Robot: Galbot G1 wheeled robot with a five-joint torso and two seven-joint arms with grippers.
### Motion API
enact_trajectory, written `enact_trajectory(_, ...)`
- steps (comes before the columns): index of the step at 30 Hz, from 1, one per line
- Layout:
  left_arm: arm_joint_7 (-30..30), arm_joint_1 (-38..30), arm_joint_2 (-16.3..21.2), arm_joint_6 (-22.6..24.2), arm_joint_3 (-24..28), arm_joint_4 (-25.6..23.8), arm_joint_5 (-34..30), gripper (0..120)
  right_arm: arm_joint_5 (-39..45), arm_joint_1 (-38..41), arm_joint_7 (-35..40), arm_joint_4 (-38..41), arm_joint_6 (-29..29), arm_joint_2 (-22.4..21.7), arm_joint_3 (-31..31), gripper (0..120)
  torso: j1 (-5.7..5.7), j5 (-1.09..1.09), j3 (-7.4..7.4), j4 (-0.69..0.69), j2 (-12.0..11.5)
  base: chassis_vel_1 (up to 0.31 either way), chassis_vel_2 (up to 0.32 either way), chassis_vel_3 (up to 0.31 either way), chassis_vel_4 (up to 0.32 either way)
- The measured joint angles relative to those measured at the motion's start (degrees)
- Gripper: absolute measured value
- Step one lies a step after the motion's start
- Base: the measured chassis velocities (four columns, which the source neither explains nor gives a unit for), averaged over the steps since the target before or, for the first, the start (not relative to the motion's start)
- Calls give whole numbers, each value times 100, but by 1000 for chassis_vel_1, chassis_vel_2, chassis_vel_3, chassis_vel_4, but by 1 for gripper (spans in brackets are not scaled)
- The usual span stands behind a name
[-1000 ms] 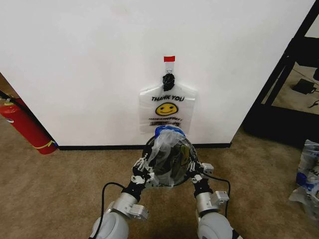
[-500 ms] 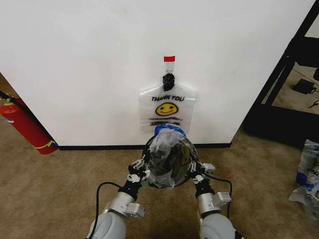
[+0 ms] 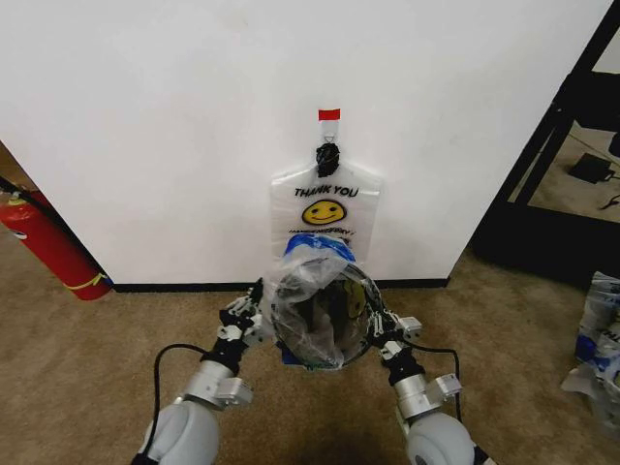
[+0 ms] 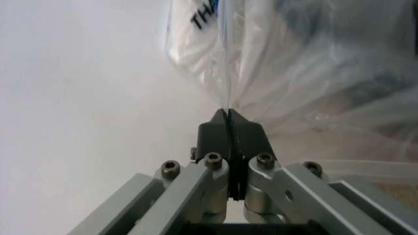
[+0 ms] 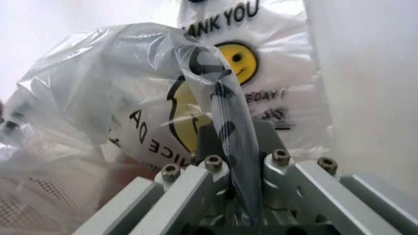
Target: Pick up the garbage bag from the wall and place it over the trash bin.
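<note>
A see-through garbage bag (image 3: 312,295) with blue patches and dark lettering is stretched between my two grippers over the round black mesh trash bin (image 3: 366,302), which stands on the carpet close to the white wall (image 3: 174,136). My left gripper (image 3: 244,320) is shut on the bag's edge at the bin's left side, and its fingertips (image 4: 228,117) pinch the thin plastic. At the bin's right side my right gripper (image 3: 383,325) is shut on a twisted strip of the bag (image 5: 232,132). The bag hides most of the bin.
Another "THANK YOU" smiley bag (image 3: 325,208) hangs from a black hook (image 3: 328,157) under a red tape tab (image 3: 329,114). A red fire extinguisher (image 3: 48,242) leans at the left. A black frame (image 3: 552,145) and loose plastic bags (image 3: 596,339) are at the right.
My left gripper has moved outward to the left and a little forward, pulling the bag's mouth wider over the bin. The right gripper has shifted only slightly.
</note>
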Motion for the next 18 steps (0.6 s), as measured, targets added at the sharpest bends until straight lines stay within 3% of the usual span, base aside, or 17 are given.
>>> enact_trajectory(8, 7, -12, 75, 48, -194, -122, -238, 0, -71, -76, -601, -65, 276, -139, 150, 1, 0, 0, 0, 0, 0, 0, 0, 0, 0)
enact_trajectory(15, -3, -31, 317, 148, -754, -51, -585, 0, 379, -54, -1698, -253, 532, -386, 377, 1, 0, 0, 0, 0, 0, 0, 0, 0, 0)
enact_trajectory(18, -33, -42, 336, 79, -811, 141, -656, 11, 732, -46, -2132, -266, 532, -447, 417, 1, 0, 0, 0, 0, 0, 0, 0, 0, 0)
